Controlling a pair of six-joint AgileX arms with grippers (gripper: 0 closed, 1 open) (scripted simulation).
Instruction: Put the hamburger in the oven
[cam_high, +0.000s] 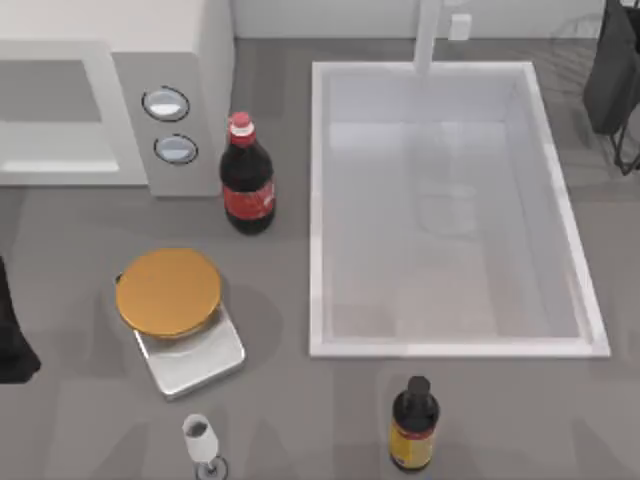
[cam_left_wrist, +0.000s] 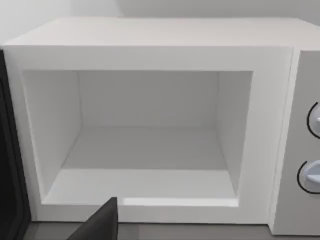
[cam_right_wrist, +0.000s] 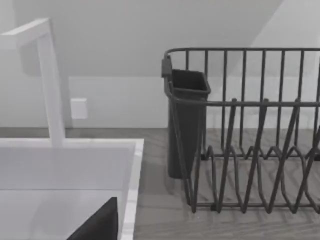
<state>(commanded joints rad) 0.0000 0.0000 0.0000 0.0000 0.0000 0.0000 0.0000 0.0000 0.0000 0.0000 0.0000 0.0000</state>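
Observation:
The oven (cam_high: 110, 110) stands at the table's back left, white, with two round dials (cam_high: 170, 125) on its grey panel. In the left wrist view the oven (cam_left_wrist: 150, 45) faces the camera with its door swung aside, and the white cavity (cam_left_wrist: 145, 150) holds nothing. The hamburger is out of view. My left arm (cam_high: 12, 345) sits at the left edge, in front of the oven; a dark part of my left gripper (cam_left_wrist: 97, 225) shows low in its wrist view. My right arm (cam_high: 612, 70) is out of the top view.
A cola bottle (cam_high: 246, 185) stands right of the oven. An orange disc on a silver square base (cam_high: 172, 295) lies in front. The big white sink (cam_high: 330, 200) takes up the middle right. A small dark bottle (cam_high: 413, 425) and a small white cup (cam_high: 200, 440) stand near the front edge. A dark dish rack (cam_right_wrist: 250, 130) is at the back right.

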